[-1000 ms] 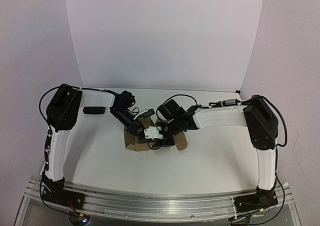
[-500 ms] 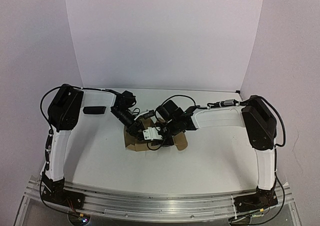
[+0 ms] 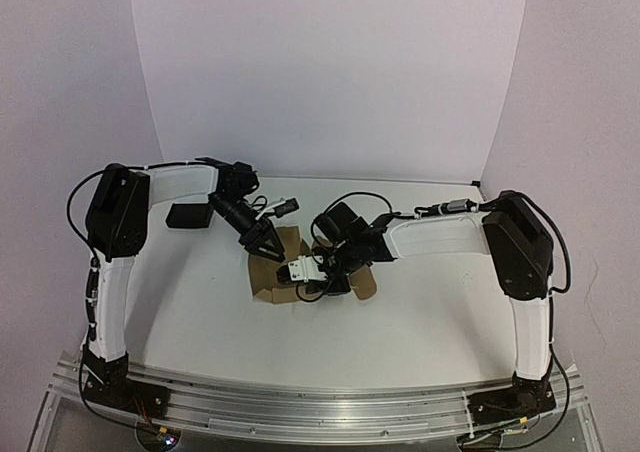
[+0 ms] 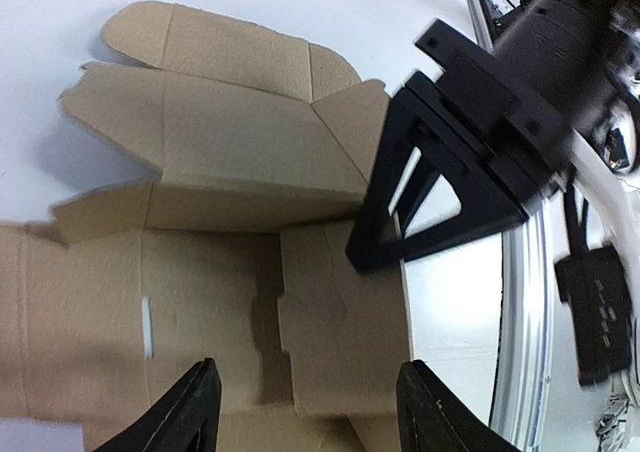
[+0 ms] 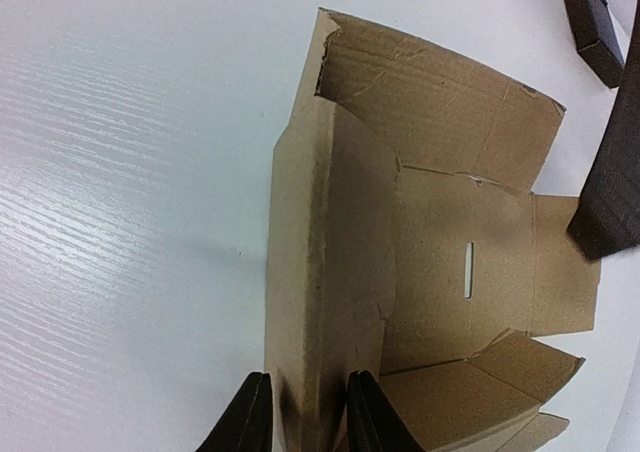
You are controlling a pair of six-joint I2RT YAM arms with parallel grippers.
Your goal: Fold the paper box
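The paper box (image 5: 440,252) is a brown cardboard sheet, partly folded, lying at the table's middle (image 3: 363,285). One long side wall stands folded up and doubled over. My right gripper (image 5: 307,417) is shut on that wall, one finger on each side of it; in the top view it sits over the box (image 3: 322,277). My left gripper (image 4: 310,412) hovers open just above the box floor (image 4: 200,302), with nothing between its fingers (image 4: 195,412). From above it hangs at the box's back left corner (image 3: 262,244).
A small black block (image 3: 187,216) lies on the white table in front of the left forearm, also in the right wrist view (image 5: 592,22). White backdrop walls close the rear and sides. The aluminium rail (image 3: 320,402) with both arm bases runs along the near edge.
My left gripper has opened, let go of the box and drawn back toward the rear left. The right gripper has closed on the folded wall.
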